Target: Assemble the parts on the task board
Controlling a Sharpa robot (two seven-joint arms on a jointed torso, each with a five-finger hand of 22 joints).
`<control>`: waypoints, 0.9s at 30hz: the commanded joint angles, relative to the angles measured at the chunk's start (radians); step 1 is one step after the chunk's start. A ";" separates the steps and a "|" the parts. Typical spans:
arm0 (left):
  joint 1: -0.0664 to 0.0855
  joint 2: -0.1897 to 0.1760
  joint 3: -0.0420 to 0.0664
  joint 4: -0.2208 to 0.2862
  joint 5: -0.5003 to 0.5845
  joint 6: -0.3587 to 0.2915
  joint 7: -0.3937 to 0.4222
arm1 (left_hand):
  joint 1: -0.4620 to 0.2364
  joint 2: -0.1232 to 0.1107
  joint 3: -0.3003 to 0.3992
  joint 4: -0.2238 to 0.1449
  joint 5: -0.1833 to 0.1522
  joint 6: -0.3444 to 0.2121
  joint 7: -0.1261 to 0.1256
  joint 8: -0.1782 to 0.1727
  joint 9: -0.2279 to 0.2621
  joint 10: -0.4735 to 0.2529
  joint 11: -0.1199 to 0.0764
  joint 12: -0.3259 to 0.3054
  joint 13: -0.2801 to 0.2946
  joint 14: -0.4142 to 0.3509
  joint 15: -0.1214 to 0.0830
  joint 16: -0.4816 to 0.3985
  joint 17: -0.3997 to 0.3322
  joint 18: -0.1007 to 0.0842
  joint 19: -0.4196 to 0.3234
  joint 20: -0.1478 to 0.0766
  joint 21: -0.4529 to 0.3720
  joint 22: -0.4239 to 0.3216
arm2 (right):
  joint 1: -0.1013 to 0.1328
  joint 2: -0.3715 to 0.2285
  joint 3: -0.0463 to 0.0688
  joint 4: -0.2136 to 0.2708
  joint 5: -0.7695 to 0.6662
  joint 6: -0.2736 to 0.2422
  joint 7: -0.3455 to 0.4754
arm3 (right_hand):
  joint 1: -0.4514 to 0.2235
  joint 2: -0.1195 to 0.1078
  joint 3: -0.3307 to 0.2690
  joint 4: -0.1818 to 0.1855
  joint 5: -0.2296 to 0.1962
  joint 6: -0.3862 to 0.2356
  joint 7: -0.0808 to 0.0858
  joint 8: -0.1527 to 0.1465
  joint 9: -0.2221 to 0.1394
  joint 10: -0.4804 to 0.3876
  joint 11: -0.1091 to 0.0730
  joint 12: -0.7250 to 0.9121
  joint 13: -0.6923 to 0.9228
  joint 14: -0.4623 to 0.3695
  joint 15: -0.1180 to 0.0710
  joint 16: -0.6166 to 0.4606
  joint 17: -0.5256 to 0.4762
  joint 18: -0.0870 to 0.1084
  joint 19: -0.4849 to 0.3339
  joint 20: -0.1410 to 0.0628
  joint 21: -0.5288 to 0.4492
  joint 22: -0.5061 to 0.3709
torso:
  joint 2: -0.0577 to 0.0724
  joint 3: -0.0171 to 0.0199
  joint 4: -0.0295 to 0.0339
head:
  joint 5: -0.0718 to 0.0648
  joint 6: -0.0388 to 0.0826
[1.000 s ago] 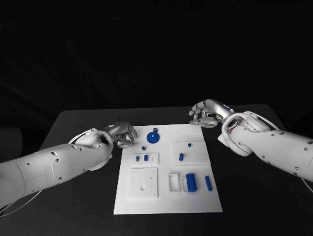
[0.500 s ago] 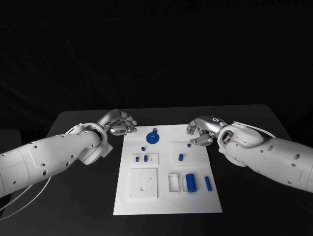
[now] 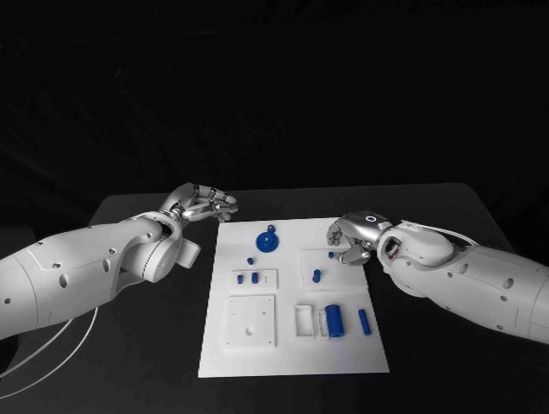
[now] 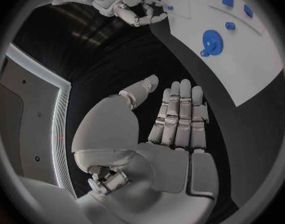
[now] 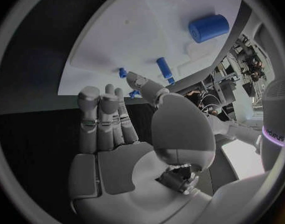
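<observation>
Across the middle of the black desk [image 3: 138, 345] sits the white task board [image 3: 293, 345], laid long-ways away from the robot, apparently so both arms can reach it from either flank. Its raised white blocks carry some of the blue parts, spread out rather than heaped, probably so each can be taken singly. Left hand [image 3: 200, 205] hovers off the board's far left corner, over bare desk; the wrist view shows its fingers [image 4: 180, 114] straight and side by side, holding nothing, well clear of the work. Right hand [image 3: 352, 238] is over the board's right edge, fingers curled with an empty palm in its wrist view, thumb standing apart. Just beside it, a small peg [image 3: 332, 254]; I judge that's the target. Biggest part, the blue cylinder [image 3: 335, 320], lies in the near-right tray. Blue gear [image 3: 268, 241] lies flat between the hands. A short peg [image 3: 318, 276] stands near the right hand.
</observation>
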 commanded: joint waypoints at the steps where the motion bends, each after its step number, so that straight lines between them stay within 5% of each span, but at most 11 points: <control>1: 0.002 0.000 0.001 0.008 0.065 0.028 0.050 | -0.001 0.013 -0.005 -0.004 -0.004 -0.006 0.000 0.005 -0.002 -0.007 0.001 -0.005 -0.001 0.001 0.009 -0.007 0.002 -0.020 -0.007 0.003 -0.005 -0.002 | -0.002 0.006 -0.001 -0.004 -0.054 0.001 -0.029 | 0.004 -0.018 0.019 0.006 -0.026 -0.005 0.001 -0.004 -0.006 0.007 0.002 -0.013 -0.013 0.007 0.004 0.004 -0.005 0.090 0.008 0.001 -0.006 -0.002 | 0.001 0.0001 -0.0004 | -0.002 0.000; 10: 0.002 0.002 0.001 0.015 0.082 0.036 0.057 | -0.005 0.017 -0.009 -0.005 -0.006 -0.008 0.001 0.007 -0.003 -0.006 0.001 -0.005 -0.002 0.004 0.010 -0.019 0.006 -0.019 -0.006 0.005 -0.010 -0.002 | -0.018 0.033 -0.012 -0.028 -0.063 -0.002 -0.033 | 0.008 -0.022 0.043 0.018 -0.042 0.008 -0.001 0.002 -0.014 0.034 -0.001 -0.024 -0.034 0.006 0.002 0.011 -0.015 0.090 0.012 0.001 -0.009 -0.001 | 0.002 0.0001 0.0006 | 0.004 -0.003; 27: 0.002 0.000 0.001 0.017 0.087 0.043 0.054 | -0.010 0.019 -0.014 -0.008 -0.012 -0.010 0.001 0.009 -0.004 -0.009 0.003 -0.006 -0.003 0.009 0.011 -0.030 0.011 -0.017 -0.004 0.006 -0.015 -0.002 | -0.042 0.058 -0.013 -0.049 -0.124 -0.031 -0.070 | 0.039 -0.001 0.154 0.038 -0.127 0.077 -0.023 0.035 -0.016 0.130 -0.033 -0.003 -0.016 0.006 -0.029 0.033 -0.031 0.090 0.023 -0.010 0.005 0.020 | 0.002 0.0011 -0.0004 | 0.012 -0.014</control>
